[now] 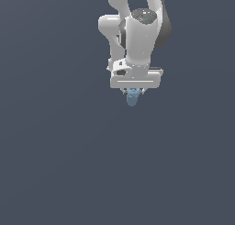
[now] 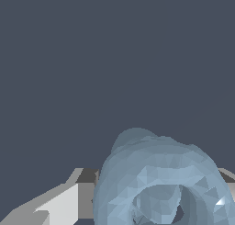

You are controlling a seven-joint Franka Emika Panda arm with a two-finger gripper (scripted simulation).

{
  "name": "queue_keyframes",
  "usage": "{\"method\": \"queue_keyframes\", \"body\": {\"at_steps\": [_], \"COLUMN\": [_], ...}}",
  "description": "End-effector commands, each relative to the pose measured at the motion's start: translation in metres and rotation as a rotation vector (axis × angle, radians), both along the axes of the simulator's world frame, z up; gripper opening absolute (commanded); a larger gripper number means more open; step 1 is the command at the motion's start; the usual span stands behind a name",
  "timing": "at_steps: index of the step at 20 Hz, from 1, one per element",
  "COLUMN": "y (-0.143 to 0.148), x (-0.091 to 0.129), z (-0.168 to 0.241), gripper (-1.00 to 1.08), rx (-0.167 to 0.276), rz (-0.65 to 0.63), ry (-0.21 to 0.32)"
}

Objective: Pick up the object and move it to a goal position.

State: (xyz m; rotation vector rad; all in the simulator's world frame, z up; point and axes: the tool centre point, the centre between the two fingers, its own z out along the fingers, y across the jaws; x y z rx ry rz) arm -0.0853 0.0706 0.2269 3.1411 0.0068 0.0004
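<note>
A: Report the position of the arm.

B: In the exterior view the white Panda arm (image 1: pixel 137 36) comes down from the top edge, wrist pointing downward. The claw (image 1: pixel 133 92) sits at its lower end, under the wide white hand body.

A: Locate the object.

B: The pale blue object (image 1: pixel 132 98) hangs directly beneath the hand body, between the fingers. It is much narrower than the hand. Its lower end protrudes below the claw, with only the flat dark grey background around it (no contact with any surface can be seen).

A: State of the claw?

B: Closed onto the object. The fingers are drawn in to the object's narrow width and the object is clamped between them.

A: Confirm with the wrist view.

B: The object (image 2: pixel 160 182) fills the near part of that picture. Its faceted, lumpy body and the ring-like opening face the camera. A white and grey finger (image 2: pixel 59 203) lies just beside it, apparently touching. The other finger is mostly hidden behind the object.
</note>
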Motion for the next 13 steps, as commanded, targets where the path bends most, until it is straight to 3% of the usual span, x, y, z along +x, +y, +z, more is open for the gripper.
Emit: {"method": "queue_keyframes", "body": {"at_steps": [1,13], "y": [0.001,0.003], "x": [-0.012,-0.033], "z": [0.010,0.031], "gripper": [-1.00,-1.00], "rx": [0.000,0.000], "rz": [0.000,0.000], "ry": [0.000,0.000]}}
